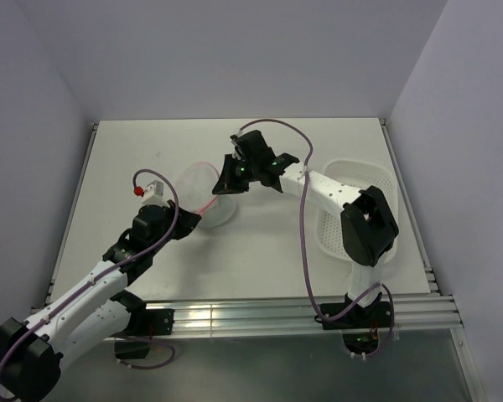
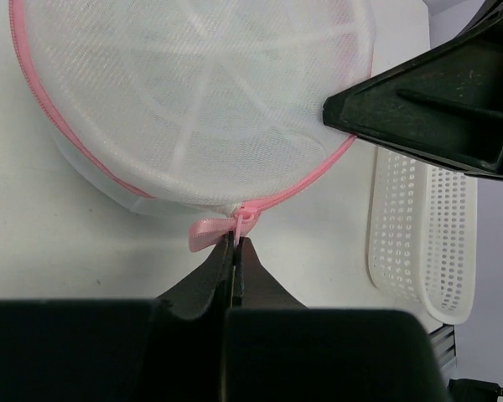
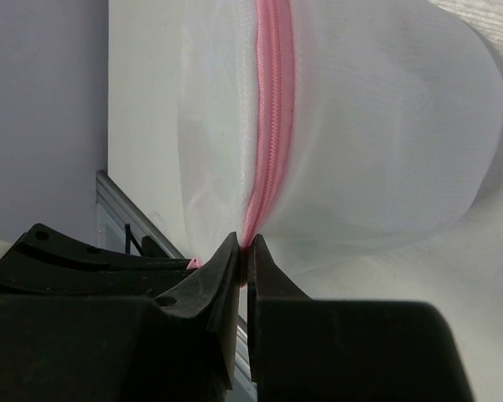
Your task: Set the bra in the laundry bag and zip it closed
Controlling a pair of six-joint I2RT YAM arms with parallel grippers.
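As the laundry bag (image 1: 205,199) rests on the white table (image 1: 134,151), I hold it from two sides.

My left claw (image 2: 237,244) is clenched on the zipper pull (image 2: 245,216) at the bag's near rim. Its fingertips are pressed flat together just below the slider. A loop of pink ribbon (image 2: 203,233) sticks out from the bag's seam beside them.

My right claw (image 3: 248,247) is pinched tight on the pink zipper (image 3: 272,109) at the bag's opposite side. Only the thin seam sits between its fingers, and the zipper runs straight away from the tips across the puffed white mesh.

From above, the bag lies between the two claws, the left one at its near-left edge and the right one at its far-right edge. In the left wrist view my right claw shows as a black wedge touching the bag's right side.

Along every stretch of rim that shows, the pink teeth look joined. The part of the rim behind my claws is hidden.

The bra cannot be made out. Only white ribs and a pale blur show through the bag's mesh, so I cannot tell whether the garment is inside.

A white perforated basket (image 2: 419,234) lies to the right of the bag, well apart from it and partly under my right arm. Past the bag's near side, a metal rail (image 3: 117,209) runs along the table's edge.
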